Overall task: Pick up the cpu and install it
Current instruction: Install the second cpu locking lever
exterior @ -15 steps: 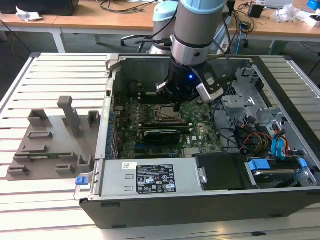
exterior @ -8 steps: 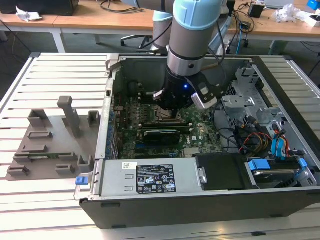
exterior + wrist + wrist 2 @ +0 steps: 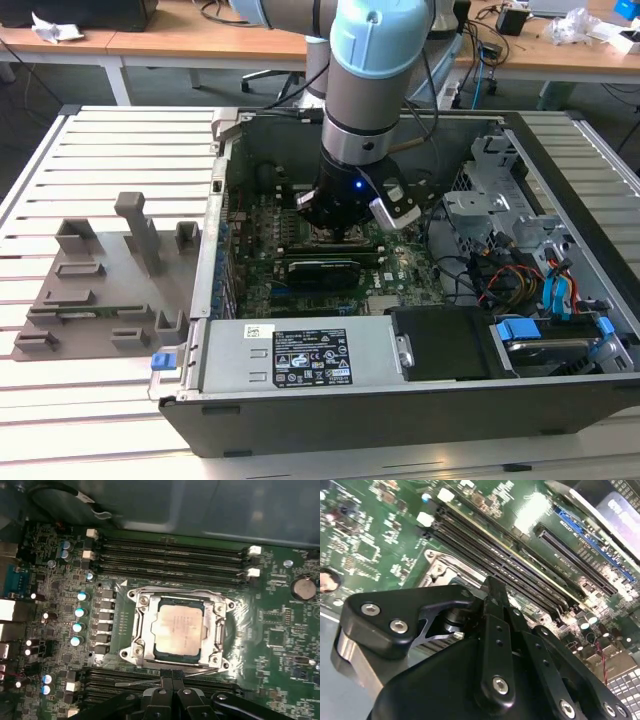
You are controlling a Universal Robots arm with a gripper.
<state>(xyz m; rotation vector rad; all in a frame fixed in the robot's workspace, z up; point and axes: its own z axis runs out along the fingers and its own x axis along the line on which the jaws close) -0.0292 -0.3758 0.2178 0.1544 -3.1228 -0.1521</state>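
Cpu (image 3: 180, 628) lies in its socket frame (image 3: 140, 630); claw (image 3: 171, 682) tips indistinct.

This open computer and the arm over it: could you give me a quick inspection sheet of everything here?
Surface: slatted white table holding an open computer case.
Job's things: cpu lies flat in the socket frame on the motherboard.
Clutter: grey fixture tray on the exterior view's left.
Pincer: pincer hangs low over the board beside the socket, holding nothing.
Cables: coloured bundle near the drive bays.
Surroundings: wooden desks behind.
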